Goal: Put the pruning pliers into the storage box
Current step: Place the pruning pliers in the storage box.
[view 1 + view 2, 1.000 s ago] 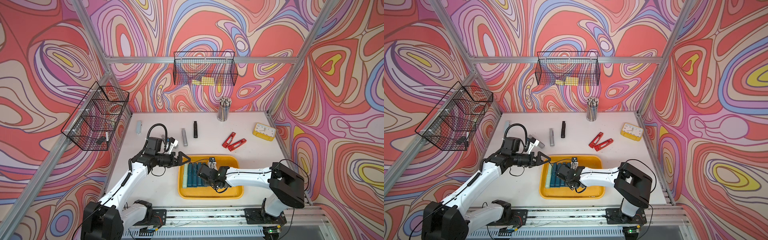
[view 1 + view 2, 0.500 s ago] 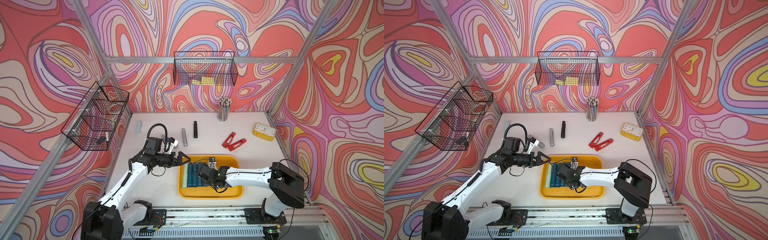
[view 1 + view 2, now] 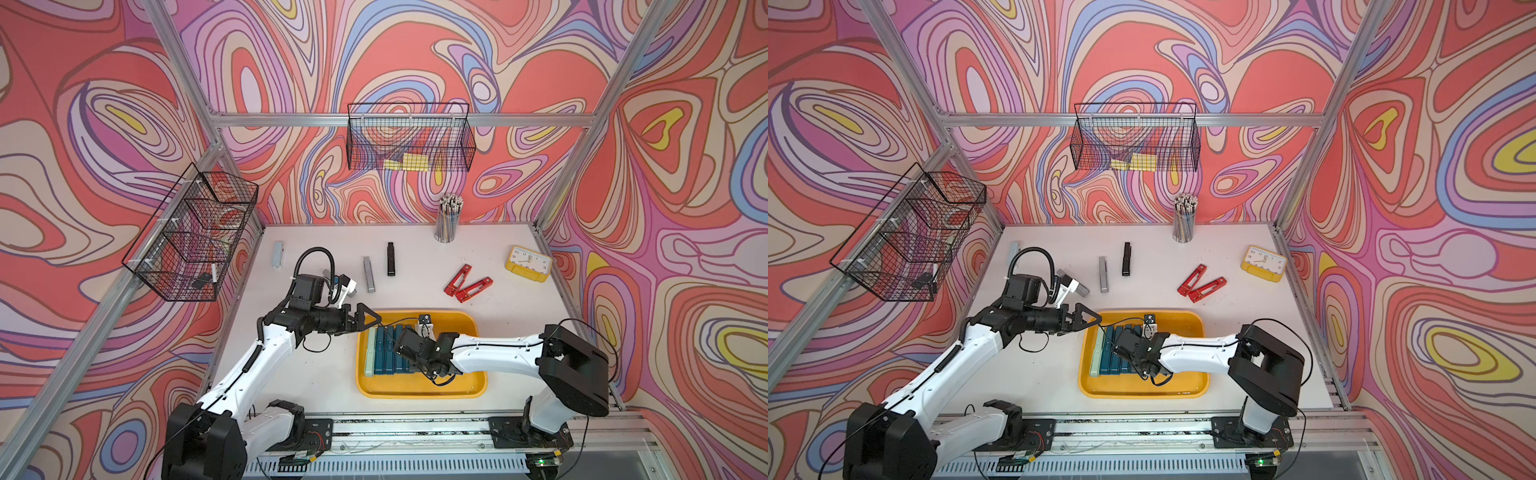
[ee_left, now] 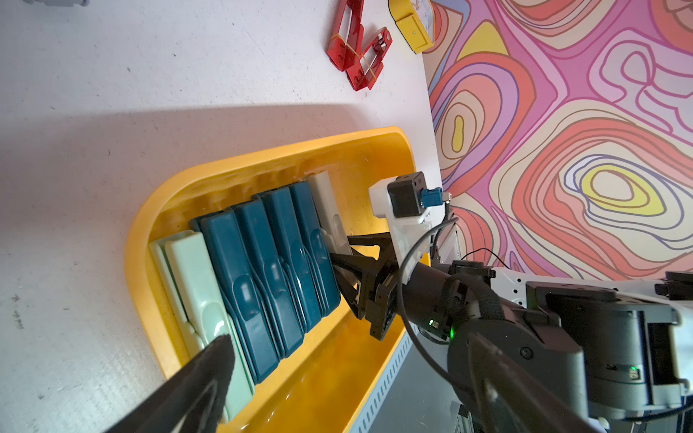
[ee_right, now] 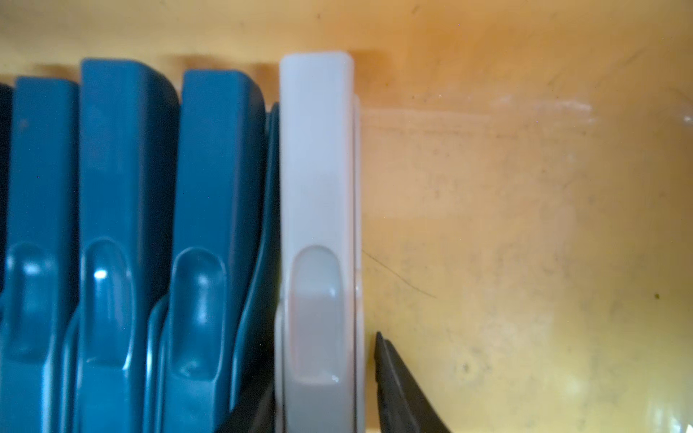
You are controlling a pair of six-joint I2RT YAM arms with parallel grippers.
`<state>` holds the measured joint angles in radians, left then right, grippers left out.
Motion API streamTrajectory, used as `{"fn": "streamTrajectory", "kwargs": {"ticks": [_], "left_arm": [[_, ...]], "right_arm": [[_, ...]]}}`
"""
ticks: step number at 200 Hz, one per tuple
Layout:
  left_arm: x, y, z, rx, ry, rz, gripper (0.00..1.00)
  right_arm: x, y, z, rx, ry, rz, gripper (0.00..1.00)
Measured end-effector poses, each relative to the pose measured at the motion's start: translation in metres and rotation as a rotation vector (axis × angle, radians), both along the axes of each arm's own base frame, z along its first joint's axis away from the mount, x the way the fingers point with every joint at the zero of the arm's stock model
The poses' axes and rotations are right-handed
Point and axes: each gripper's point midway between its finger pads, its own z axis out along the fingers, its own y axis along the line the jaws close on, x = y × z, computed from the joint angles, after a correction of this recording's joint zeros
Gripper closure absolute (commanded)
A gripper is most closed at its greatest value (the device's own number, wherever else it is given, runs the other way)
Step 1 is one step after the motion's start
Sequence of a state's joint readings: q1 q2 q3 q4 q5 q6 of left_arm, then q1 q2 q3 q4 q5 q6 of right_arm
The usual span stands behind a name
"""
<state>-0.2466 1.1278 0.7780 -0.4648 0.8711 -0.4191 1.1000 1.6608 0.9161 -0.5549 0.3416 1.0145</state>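
box holds six pliers: one green, four teal, one white.

The storage box is showing as glossy yellow plastic, its floor carrying fine scuffs and specks. The teal pruning pliers are gleaming as smooth moulded plastic with small bright highlights; the pale grey pliers are looking satin, the pale green pliers softly shiny. The fingers of the right pincer are appearing as matt black plastic. The white surface is looking matt and faintly speckled. The wire baskets are showing thin black metal, the frame rails brushed silver metal.
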Motion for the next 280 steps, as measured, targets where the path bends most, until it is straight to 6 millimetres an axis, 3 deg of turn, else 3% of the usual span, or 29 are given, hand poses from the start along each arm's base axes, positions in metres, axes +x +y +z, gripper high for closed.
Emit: {"fn": "streamTrajectory", "kwargs": {"ticks": [142,215,250,280], "left_arm": [[0.000,0.000,0.000,0.000,0.000,0.000,0.01],[0.001,0.001,0.000,0.000,0.000,0.005,0.01],[0.001,0.001,0.000,0.000,0.000,0.004,0.01],[0.001,0.001,0.000,0.000,0.001,0.004,0.01]], "right_arm": [[0.003,0.003,0.019,0.008,-0.015,0.005,0.57],[0.003,0.002,0.045,0.041,-0.051,0.007,0.56],[0.003,-0.005,0.056,0.039,-0.074,-0.007,0.65],[0.003,-0.014,0.063,0.033,-0.092,-0.025,0.81]]}}
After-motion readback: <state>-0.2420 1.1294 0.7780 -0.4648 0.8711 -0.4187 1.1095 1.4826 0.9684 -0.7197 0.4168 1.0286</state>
